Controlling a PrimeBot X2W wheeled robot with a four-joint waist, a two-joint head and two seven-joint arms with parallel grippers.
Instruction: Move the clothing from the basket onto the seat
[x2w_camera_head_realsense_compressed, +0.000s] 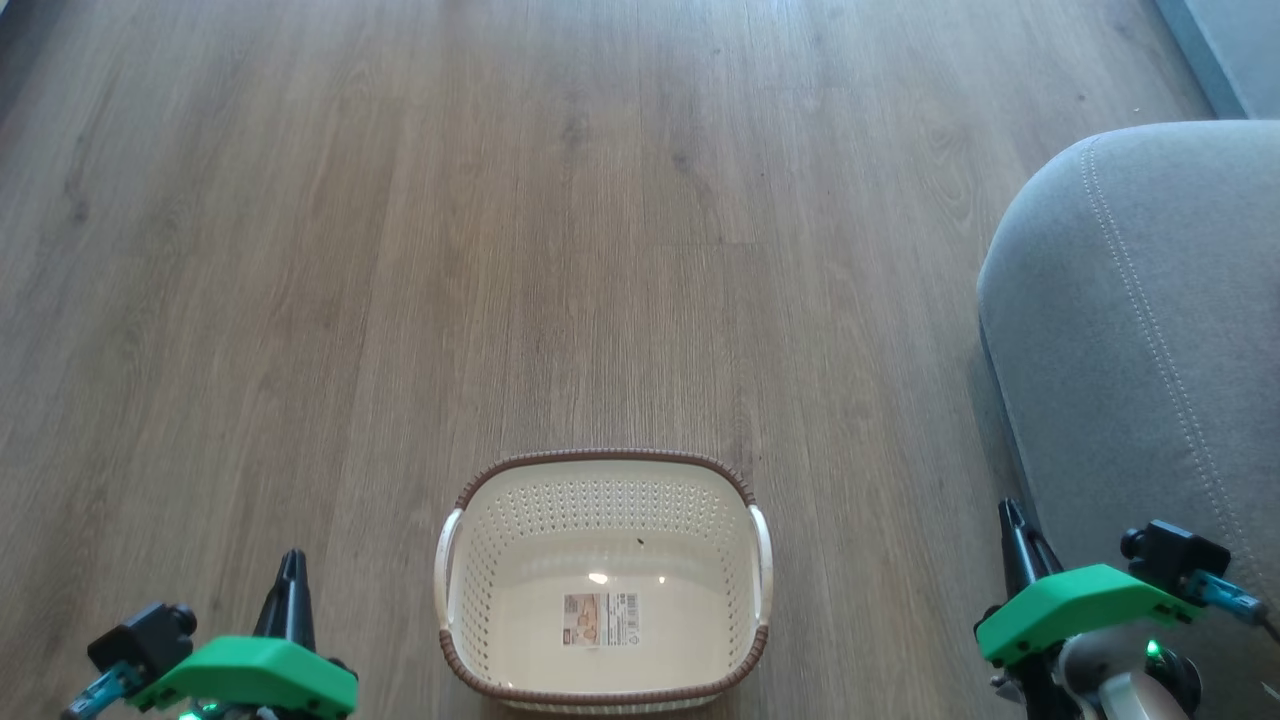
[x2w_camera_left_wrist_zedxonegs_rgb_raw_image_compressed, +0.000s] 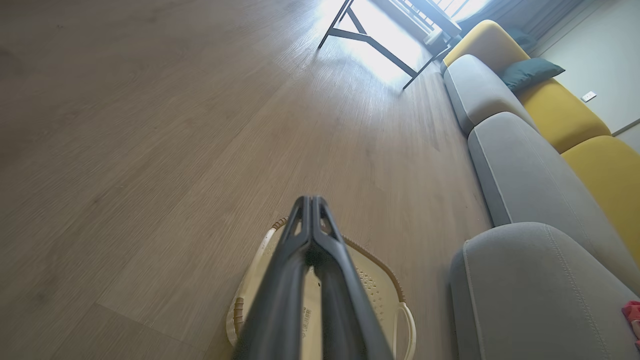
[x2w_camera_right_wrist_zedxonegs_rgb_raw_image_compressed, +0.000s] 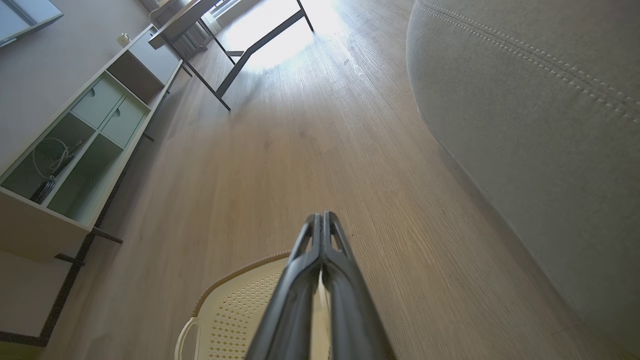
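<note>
Since the basket (x2w_camera_head_realsense_compressed: 603, 585) on the floor stands empty and a scrap of red clothing (x2w_camera_left_wrist_zedxonegs_rgb_raw_image_compressed: 632, 314) lies on the grey seat (x2w_camera_head_realsense_compressed: 1150, 330), we judge the task nearly done, our left tool (x2w_camera_head_realsense_compressed: 292, 560) and right tool (x2w_camera_head_realsense_compressed: 1009, 512) both closed on nothing.

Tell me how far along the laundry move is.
Done: the basket sits empty, with only its label on the bottom. A bit of red clothing lies on the grey seat at the left wrist view's edge. In hand: nothing. The left gripper and right gripper are shut and empty, either side of the basket. Left: nothing visible to move, though I cannot tell how much clothing reached the seat.
</note>
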